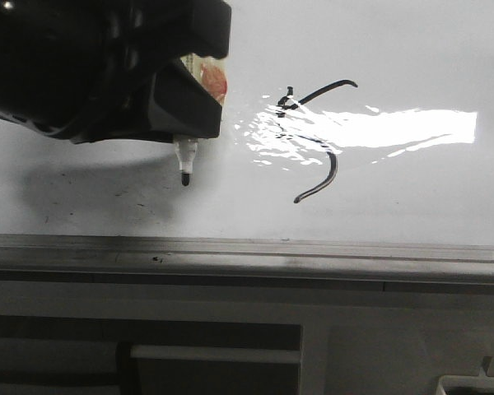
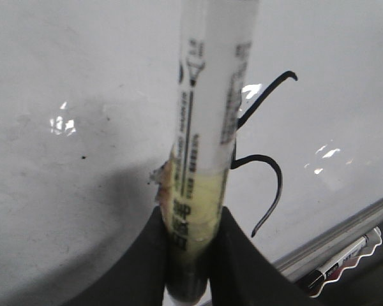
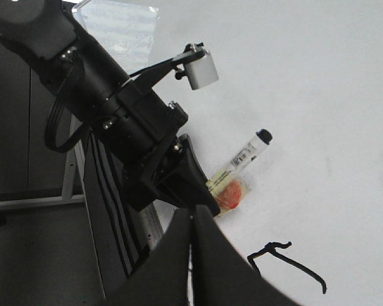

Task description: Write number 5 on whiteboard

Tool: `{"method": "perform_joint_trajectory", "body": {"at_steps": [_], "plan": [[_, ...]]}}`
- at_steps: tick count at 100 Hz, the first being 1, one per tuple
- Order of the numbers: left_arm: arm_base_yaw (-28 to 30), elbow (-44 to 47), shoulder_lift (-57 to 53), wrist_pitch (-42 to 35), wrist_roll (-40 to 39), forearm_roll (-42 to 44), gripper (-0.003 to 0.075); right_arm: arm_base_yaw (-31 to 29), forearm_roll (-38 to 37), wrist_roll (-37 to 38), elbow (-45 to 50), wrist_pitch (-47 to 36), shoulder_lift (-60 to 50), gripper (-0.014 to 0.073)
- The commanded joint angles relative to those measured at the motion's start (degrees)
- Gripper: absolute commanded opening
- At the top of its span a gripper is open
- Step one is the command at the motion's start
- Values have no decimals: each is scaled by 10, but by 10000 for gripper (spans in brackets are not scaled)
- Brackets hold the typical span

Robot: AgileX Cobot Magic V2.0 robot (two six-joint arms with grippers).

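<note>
**Left arm holding a marker off to the side of a wobbly 5**

So here's the scene from where I'm standing. The whiteboard (image 1: 82, 206) lies flat, with a big streak of glare across the middle. The number 5 (image 1: 317, 140) is drawn on it in thin black line, a curved stroke up top and a hooked tail at the near end, and part of the middle is washed out by the glare. It sits roughly mid-board, to the right of the left arm.

The left gripper (image 2: 193, 245) has its two black fingers clamped on the lower barrel of a marker (image 2: 207, 127), white body with print down the side and some yellowish tape where it's gripped. The dark tip (image 1: 185, 175) points down over bare board, well left of the 5; can't tell if it actually touches the surface.

The right gripper (image 3: 193, 220) looks pressed together, fingers meeting with nothing between them. A second marker (image 2: 343, 259) lies just off the board's grey frame edge (image 1: 247, 251).
</note>
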Motion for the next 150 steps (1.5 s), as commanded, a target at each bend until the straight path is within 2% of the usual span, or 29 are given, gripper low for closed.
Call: {"method": "perform_joint_trajectory", "body": {"at_steps": [1,25,45,66,130,138,150], "plan": [[1,-15,-5,-44,-3,-2,-20,-5,-2,1,-20,-40,-3,-55],[31,-15,2,-50,-3,-27,-20,-5,3,20,-20,-38,-4,-55],[65,-15,5,-2,-3,-29,-20,-5,3,21,-20,-38,-4,-55],[64,-15,24,36,-3,-28,-20,-5,3,21,-20,-38,-4,-55],[64,-15,29,25,-3,-34,-15,-5,8,31,-8,-36,-4,-55],[64,-15,29,25,-3,-43,16,-5,8,31,-4,-36,-4,-55],[64,-15,29,24,-3,-54,106,-5,8,31,-2,-36,-4,-55]]}}
